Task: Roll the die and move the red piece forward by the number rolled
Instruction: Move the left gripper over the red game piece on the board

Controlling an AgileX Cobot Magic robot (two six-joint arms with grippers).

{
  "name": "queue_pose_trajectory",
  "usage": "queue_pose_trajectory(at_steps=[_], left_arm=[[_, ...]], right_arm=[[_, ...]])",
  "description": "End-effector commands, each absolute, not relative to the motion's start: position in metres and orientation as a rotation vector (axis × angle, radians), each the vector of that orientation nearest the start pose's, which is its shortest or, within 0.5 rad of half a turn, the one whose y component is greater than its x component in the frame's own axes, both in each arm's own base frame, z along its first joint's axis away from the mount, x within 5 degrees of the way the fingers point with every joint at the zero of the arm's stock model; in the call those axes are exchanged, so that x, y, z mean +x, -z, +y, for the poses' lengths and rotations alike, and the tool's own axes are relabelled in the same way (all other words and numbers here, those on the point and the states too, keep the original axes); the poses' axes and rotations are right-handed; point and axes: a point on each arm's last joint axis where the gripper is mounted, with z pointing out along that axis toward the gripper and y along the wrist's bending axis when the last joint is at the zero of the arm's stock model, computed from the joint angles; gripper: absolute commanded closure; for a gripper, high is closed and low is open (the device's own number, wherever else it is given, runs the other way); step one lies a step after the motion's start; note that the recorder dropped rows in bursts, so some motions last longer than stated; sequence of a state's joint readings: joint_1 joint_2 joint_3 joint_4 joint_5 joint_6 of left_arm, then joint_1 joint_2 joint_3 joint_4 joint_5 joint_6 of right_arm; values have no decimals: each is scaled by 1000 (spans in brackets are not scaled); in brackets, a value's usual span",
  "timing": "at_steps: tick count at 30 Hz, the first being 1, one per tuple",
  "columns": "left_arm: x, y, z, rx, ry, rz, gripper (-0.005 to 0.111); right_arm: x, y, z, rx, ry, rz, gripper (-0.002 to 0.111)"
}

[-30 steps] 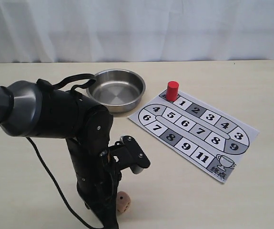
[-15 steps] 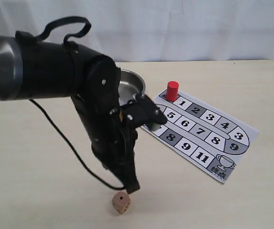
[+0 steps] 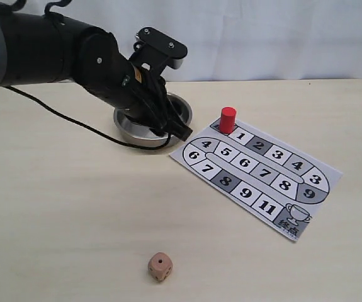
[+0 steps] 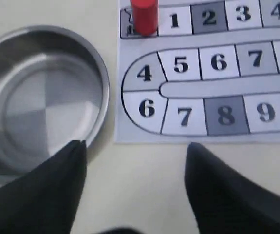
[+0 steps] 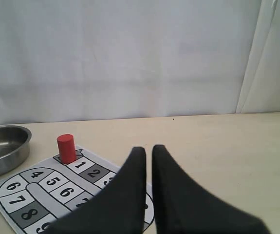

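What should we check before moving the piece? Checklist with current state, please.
1. Die lies on the table, outside the bowl: ok.
2. Die top face readable, one pip seems to show: ok.
3. Red piece upright, just before square 1: ok.
4. That square free to take the piece: ok.
5. Left gripper open and empty: ok.
6. Right gripper shut, would have to open before grasping: not ok.
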State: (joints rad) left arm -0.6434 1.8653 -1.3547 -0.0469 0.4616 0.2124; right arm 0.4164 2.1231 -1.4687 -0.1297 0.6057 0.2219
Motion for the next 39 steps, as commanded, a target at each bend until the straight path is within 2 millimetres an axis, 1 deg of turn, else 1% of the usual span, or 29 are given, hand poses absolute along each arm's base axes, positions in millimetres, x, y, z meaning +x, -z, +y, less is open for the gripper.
queue_pose_trajectory(at_steps=[1,6,8,9,10,11,13,15,17,21,26,39], left_arm=[[346,-224,-266,876,293,2098,42],[361,-197,-277,838,300,2005,42],[365,-189,-282,768,338,1968,42],[368,-183,-287,683,392,1955,42],[369,-181,-289,654,413,1933,42],[372,-174,-292,592,453,1917,42],[373,-168,-296,538,494,1915,42],[377,-163,-299,528,502,1943,42],[383,-162,-304,520,508,1970,42],[394,-159,-313,515,518,1928,42],[405,-146,-321,510,522,1921,42],[431,-136,-346,580,481,2103,42]], right_arm=[[406,-140,170,-382,-52,2706,104],[406,-140,170,-382,-52,2706,104],[406,-140,170,-382,-52,2706,104],[406,-140,170,-382,-52,2706,104],[406,-140,170,-382,-52,2706,104],[406,-140,170,-382,-52,2706,104],[406,-140,170,-382,-52,2706,104],[406,-140,170,-382,-52,2706,104],[406,-140,170,-382,-52,2706,104],[406,-140,170,-382,-52,2706,104],[406,-140,170,-382,-52,2706,104],[406,-140,170,-382,-52,2706,104]])
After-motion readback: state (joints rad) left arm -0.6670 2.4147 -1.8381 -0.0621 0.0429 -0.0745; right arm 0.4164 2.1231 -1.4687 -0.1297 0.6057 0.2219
